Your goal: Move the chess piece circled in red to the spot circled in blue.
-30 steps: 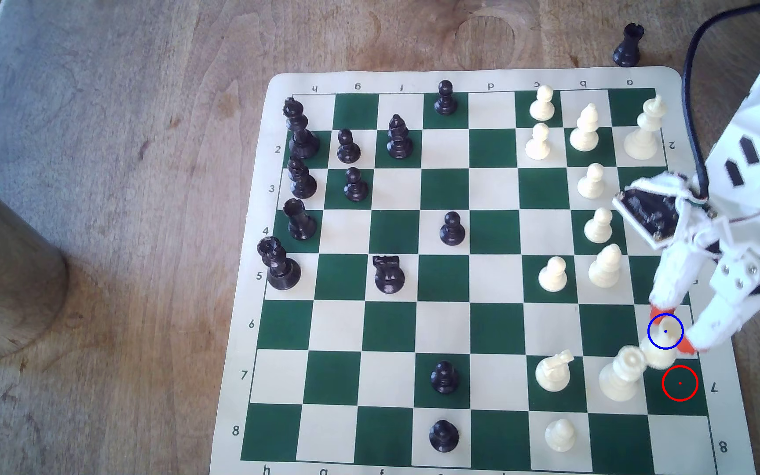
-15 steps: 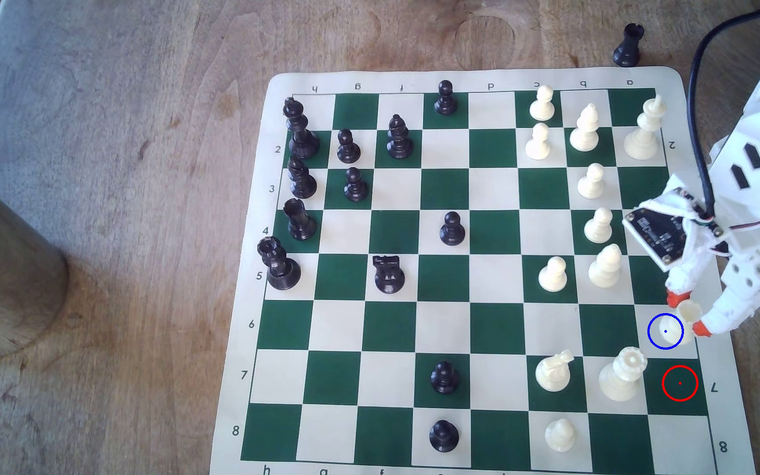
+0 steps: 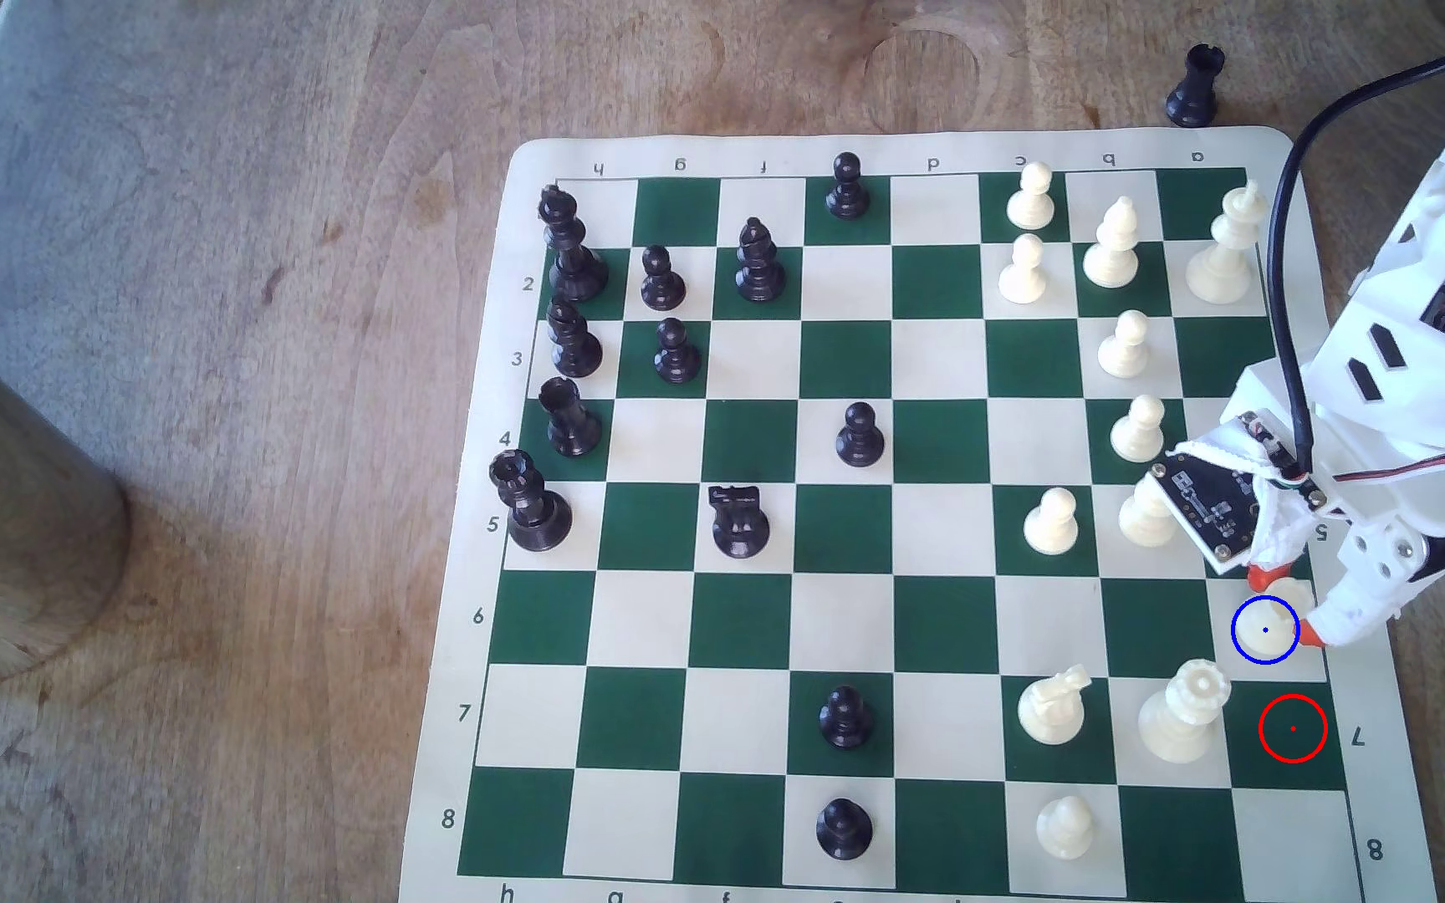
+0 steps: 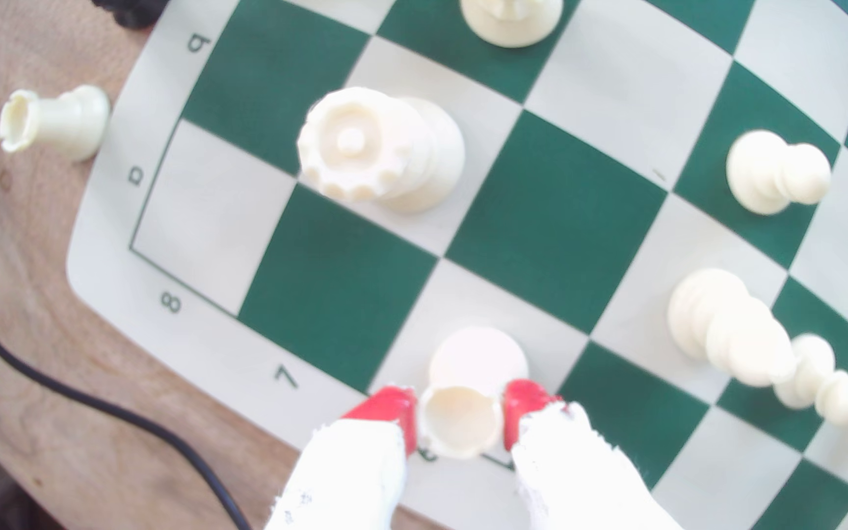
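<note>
Gripper (image 4: pixel 460 415) is clamped on the cream rook (image 4: pixel 463 407): both red fingertips (image 4: pixel 391 410) press the sides of its cup-shaped top, no gap visible in the wrist view. Rook is upright, its round base over a cream square at the board's edge, beside the "6" margin label; I can't tell whether the base touches the mat or sits just above it.

In the exterior view the gripper (image 3: pixel 1285 603) comes in from the exterior view's right, over the board's right edge. Rook (image 3: pixel 1292 599) shows between the orange-red tips, just above and right of the blue ring (image 3: pixel 1265 630) and overlapping its upper right rim. Blue ring is drawn on the cream square in the a-file, row 6. Red ring (image 3: pixel 1292 728) sits on the green square one row below, nothing standing in it.

Cream queen (image 3: pixel 1184 712) stands on the square just left of the red ring in the exterior view, well clear of the fingers. Cream knight (image 3: pixel 1052 708) is one more square to the left. A second cream rook (image 4: pixel 52 122) stands off the mat on the wooden table (image 4: pixel 14 306), near the board corner. Black cable (image 4: pixel 55 379) runs across the table beside the mat. Chess mat (image 3: pixel 797 599) lies flat. Black rook (image 3: pixel 1194 85) stands off the mat near the top right corner in the exterior view.
</note>
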Controlling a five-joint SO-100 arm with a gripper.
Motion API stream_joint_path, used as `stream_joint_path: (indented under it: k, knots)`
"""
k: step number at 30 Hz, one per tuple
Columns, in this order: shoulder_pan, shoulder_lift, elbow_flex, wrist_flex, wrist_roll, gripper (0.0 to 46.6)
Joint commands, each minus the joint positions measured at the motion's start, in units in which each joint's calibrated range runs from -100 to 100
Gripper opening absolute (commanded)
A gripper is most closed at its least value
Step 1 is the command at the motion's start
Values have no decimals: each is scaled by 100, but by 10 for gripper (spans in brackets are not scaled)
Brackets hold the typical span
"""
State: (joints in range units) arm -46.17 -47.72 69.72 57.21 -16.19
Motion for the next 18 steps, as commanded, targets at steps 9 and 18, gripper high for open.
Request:
stream_joint_path:
  k: [9, 18]
  knots:
    - [60, 196, -55, 28, 39, 203]
    - [-33, -890, -182, 1232, 15, 244]
